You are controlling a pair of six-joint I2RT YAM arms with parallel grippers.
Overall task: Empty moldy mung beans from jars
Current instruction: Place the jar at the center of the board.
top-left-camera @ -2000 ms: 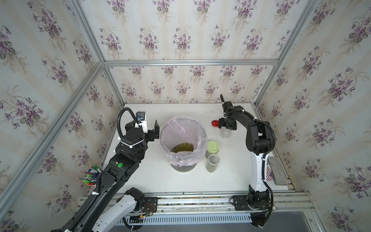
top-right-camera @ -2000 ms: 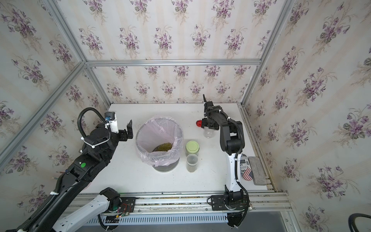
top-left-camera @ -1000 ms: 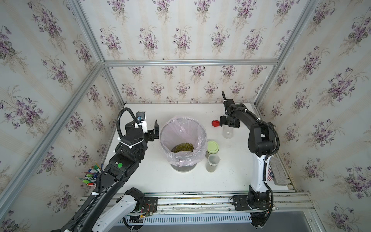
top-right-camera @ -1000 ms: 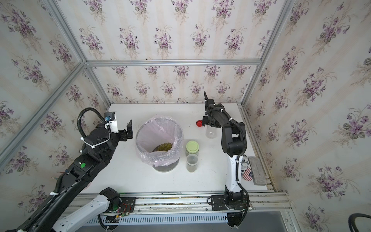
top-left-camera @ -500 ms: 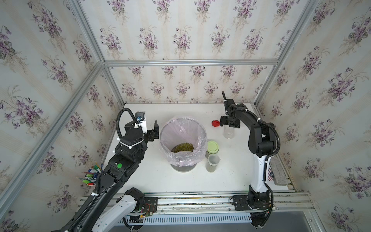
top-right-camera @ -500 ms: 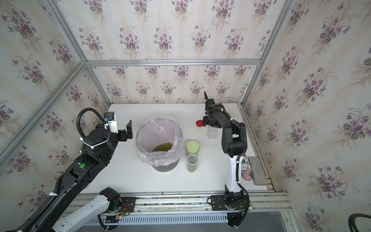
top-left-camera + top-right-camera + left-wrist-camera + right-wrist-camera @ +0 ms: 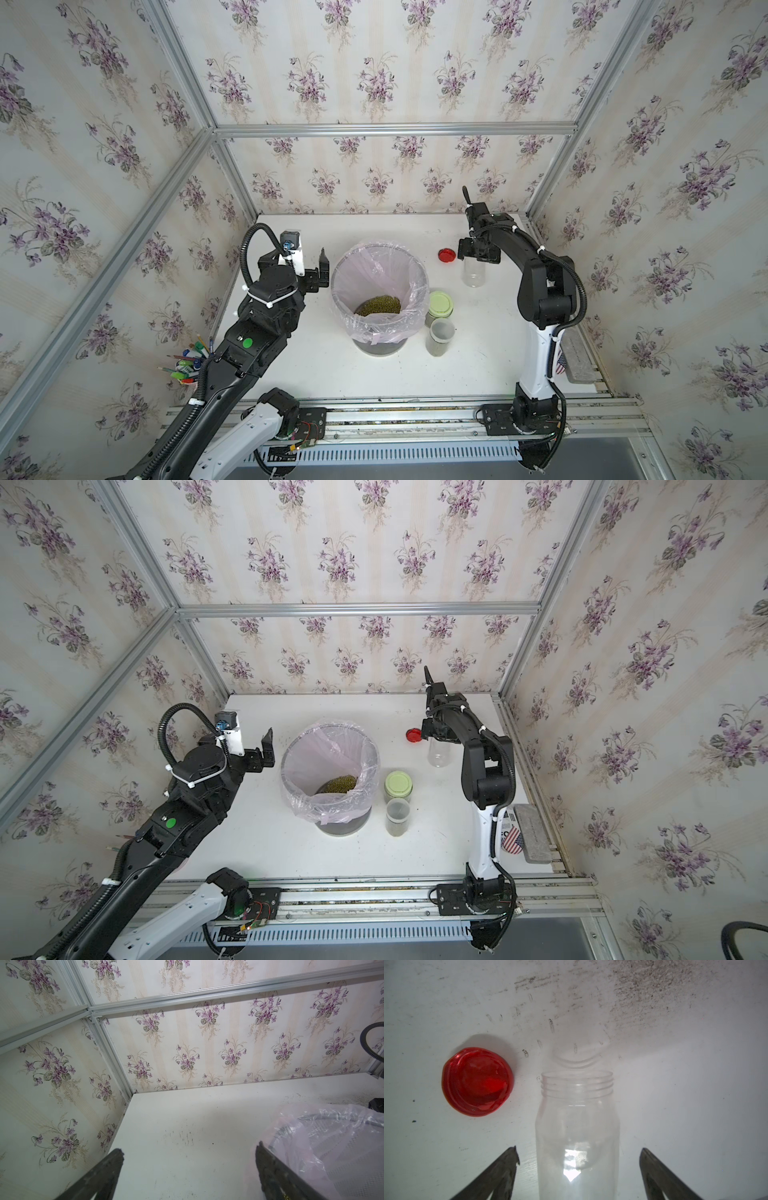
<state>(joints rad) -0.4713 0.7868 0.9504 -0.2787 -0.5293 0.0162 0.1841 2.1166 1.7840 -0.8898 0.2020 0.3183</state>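
Right wrist view, looking down past my right hand point(image 7: 578, 1149): its fingers stand wide apart on either side of the small clear cylindrical jar point(image 7: 577, 1126) and touch neither wall. The jar is let go and rests on the white desk point(image 7: 695, 1064), just beside the round red screw lid point(image 7: 477, 1081). It is empty and lidless. It shows side-on, threaded mouth away from my fingers, and it lies on its side. Over the past two seconds, hand and jar have edged a little away from the large round bin lined with a pink plastic bag point(image 7: 353, 274), then the jar settled while my hand kept moving. The olive-green mung beans point(image 7: 378, 305) lie heaped at the bottom of that bin, so I read this jar as finished. Near the bin wait a clear jar under a pale green lid point(image 7: 440, 302) and, close against it, an open clear jar point(image 7: 439, 336) with something dark low inside, likely beans still to be tipped out. My left hand point(image 7: 189, 1148) hangs fully open and empty beside the bin's rim, unmoved.
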